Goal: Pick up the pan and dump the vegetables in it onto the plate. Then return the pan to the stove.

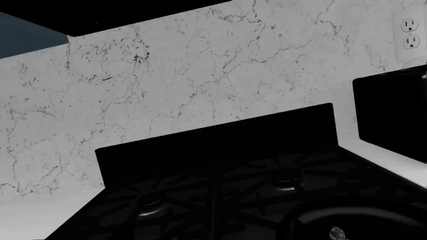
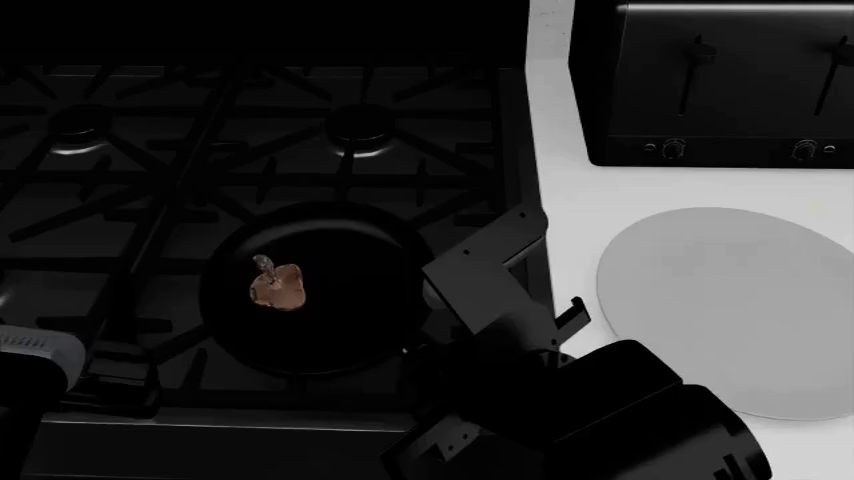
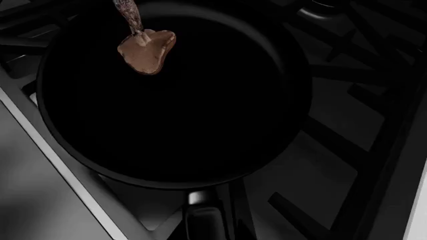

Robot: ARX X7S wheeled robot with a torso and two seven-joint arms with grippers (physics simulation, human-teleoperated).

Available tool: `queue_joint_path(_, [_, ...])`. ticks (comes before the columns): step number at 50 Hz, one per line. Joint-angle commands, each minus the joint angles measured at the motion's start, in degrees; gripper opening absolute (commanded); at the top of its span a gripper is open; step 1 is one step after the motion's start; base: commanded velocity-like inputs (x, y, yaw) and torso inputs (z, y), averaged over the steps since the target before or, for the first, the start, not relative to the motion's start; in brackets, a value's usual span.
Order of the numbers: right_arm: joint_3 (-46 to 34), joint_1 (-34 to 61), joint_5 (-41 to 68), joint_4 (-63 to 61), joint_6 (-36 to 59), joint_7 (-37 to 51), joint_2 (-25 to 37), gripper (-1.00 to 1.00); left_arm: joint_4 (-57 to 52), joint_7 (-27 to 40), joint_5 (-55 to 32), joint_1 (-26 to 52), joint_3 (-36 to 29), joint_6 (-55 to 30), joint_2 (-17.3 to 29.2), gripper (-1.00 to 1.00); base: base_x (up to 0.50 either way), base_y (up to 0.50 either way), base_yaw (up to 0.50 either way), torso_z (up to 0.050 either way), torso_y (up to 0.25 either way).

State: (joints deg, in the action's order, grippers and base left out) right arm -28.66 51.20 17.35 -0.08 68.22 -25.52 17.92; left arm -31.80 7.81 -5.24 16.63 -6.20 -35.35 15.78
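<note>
We note the stove (image 2: 160, 130) carries the pan (image 2: 320, 290) on its front right burner; plate (image 2: 734, 310) lies well apart on the counter. The pan looks rigid and fairly heavy; we judge its handle (image 3: 207, 220) the only sound hold. The vegetable (image 3: 148, 49) seems light, loose. Right gripper (image 2: 514, 300) is at the pan's handle; jaw state: cannot tell. Left gripper partly seen.

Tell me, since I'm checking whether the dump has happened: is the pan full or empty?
Not empty. The pan sits level on the stove with the vegetable inside; the plate is bare.
</note>
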Motion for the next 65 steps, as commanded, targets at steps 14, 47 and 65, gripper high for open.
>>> queue_joint_path(14, [6.06, -4.80, -2.98, -10.97, 2.66, -1.03, -0.15, -1.00, -0.67, 0.65, -0.19, -1.97, 1.90, 4.35, -0.79, 1.00, 0.00, 0.00, 0.00, 0.000, 0.000])
queue_joint_path(47, [40.63, -6.72, 4.08, -6.14, 1.05, 2.75, -6.11, -1.00, -0.31, 1.73, 0.63, -5.20, -0.55, 5.99, -0.06, 1.00, 0.00, 0.00, 0.00, 0.000, 0.001])
queue_joint_path(65, [42.36, -1.14, 5.41, 2.33, -3.07, 1.93, -8.34, -1.00, -0.73, 1.77, 0.53, -5.70, -1.81, 6.36, 0.34, 1.00, 0.00, 0.00, 0.00, 0.000, 0.002])
